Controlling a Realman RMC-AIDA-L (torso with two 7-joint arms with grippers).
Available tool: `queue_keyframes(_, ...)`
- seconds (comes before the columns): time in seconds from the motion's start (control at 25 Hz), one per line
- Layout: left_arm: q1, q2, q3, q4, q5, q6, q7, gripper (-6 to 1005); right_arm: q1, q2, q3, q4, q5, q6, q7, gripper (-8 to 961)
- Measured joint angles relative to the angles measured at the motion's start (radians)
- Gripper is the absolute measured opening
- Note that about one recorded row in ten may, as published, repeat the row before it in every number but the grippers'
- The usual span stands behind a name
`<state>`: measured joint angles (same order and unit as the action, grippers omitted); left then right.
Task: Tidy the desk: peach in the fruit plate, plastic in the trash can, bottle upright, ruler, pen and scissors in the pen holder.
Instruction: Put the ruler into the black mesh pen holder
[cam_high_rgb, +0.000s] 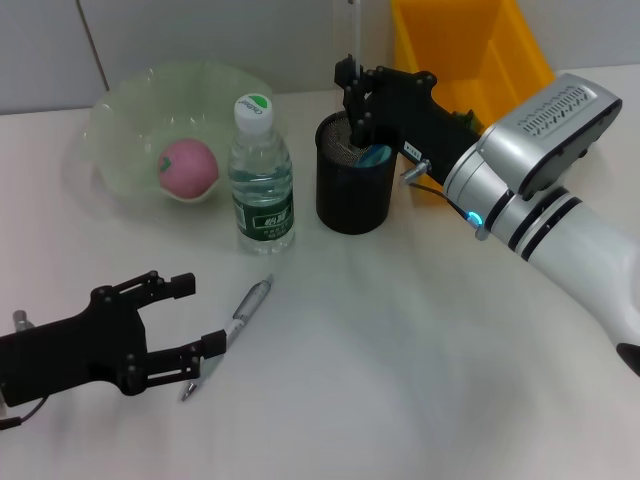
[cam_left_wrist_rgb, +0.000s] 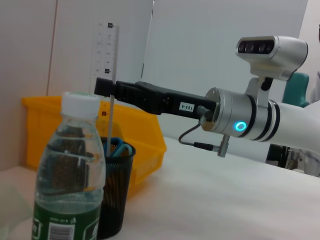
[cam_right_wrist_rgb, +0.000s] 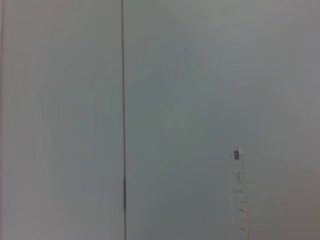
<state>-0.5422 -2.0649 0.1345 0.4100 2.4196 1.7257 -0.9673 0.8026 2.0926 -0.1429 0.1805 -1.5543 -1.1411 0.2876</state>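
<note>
A clear ruler (cam_high_rgb: 350, 25) stands upright over the black mesh pen holder (cam_high_rgb: 352, 195), and my right gripper (cam_high_rgb: 355, 98) is shut on it just above the rim. Blue scissors handles (cam_high_rgb: 377, 155) stick out of the holder. The left wrist view shows the same ruler (cam_left_wrist_rgb: 108, 50), right gripper (cam_left_wrist_rgb: 105, 86) and holder (cam_left_wrist_rgb: 118, 195). A silver pen (cam_high_rgb: 245, 315) lies flat on the table, and my left gripper (cam_high_rgb: 198, 315) is open beside it, its lower finger at the pen's middle. The peach (cam_high_rgb: 188, 167) lies in the translucent fruit plate (cam_high_rgb: 120, 110). The bottle (cam_high_rgb: 262, 180) stands upright. Plastic is in view.
A yellow bin (cam_high_rgb: 470, 50) stands at the back right behind the right arm, also visible in the left wrist view as the yellow bin (cam_left_wrist_rgb: 145, 130). The bottle stands close between the plate and the holder. A grey wall (cam_right_wrist_rgb: 190, 100) runs behind the table.
</note>
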Motion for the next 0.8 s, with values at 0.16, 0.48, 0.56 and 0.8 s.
queue_keyframes(0.16,0.0,0.0,0.0,0.004,0.0,0.004,-0.001,843,0.0,0.0,0.002,0.006,0.0,0.001,0.002,16)
queue_keyframes(0.48,0.002,0.0,0.002,0.026,-0.001,0.029,-0.002,843,-0.001,0.0,0.002,0.019,-0.002,0.03,0.004,17)
queue_keyframes(0.56,0.002,0.0,0.002,0.027,-0.001,0.031,-0.002,843,0.0,0.0,0.002,0.024,-0.004,0.045,0.004,17)
queue_keyframes(0.8,0.008,-0.001,0.002,0.029,-0.001,0.048,-0.002,843,0.0,0.0,0.002,0.029,-0.006,0.058,0.005,18)
